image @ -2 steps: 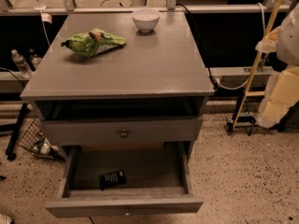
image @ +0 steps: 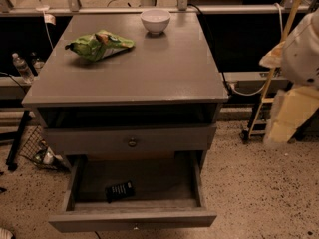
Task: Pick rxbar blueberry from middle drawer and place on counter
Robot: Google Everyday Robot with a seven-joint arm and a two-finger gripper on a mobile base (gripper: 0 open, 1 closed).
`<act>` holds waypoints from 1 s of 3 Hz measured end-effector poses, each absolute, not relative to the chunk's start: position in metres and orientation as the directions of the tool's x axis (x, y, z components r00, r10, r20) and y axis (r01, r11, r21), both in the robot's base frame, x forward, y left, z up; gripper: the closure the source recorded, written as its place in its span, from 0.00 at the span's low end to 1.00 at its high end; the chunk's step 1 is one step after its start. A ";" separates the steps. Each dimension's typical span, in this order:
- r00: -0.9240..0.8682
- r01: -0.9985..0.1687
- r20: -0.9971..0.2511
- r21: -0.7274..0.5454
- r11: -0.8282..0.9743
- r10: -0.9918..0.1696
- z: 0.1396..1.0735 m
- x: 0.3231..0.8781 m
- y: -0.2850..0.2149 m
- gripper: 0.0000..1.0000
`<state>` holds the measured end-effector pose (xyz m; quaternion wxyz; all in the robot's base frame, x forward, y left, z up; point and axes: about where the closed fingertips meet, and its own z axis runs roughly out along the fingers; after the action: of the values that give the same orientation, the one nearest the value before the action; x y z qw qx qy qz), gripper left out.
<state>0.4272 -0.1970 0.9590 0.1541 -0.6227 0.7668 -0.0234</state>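
Almost the whole task is ahead of you. The rxbar blueberry [image: 120,190] lies flat on the floor of the middle drawer [image: 162,180], toward 7 o'clock of that floor, near the front panel, with nothing touching it. The drawer stands pulled out, so access looks settled. The claw [image: 290,114] hangs at 3 o'clock of the view, beside the cabinet and well apart from the bar; it is spread fully open. By my judgement, what's left is to reach in, grasp, lift, and set the bar on the worktop [image: 149,76], at 6 o'clock from the green snack bag [image: 99,44] and white bowl [image: 155,20].
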 end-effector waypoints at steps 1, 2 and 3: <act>-0.087 -0.974 -0.170 -0.194 0.120 -0.982 0.918 0.401 -0.158 0.00; -0.041 -0.993 -0.161 -0.102 0.058 -0.986 0.859 0.378 -0.129 0.00; -0.037 -0.999 -0.189 0.040 0.030 -0.981 0.796 0.351 -0.109 0.00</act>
<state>0.3515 -0.1086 0.7964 0.0541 -0.6918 0.7155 0.0803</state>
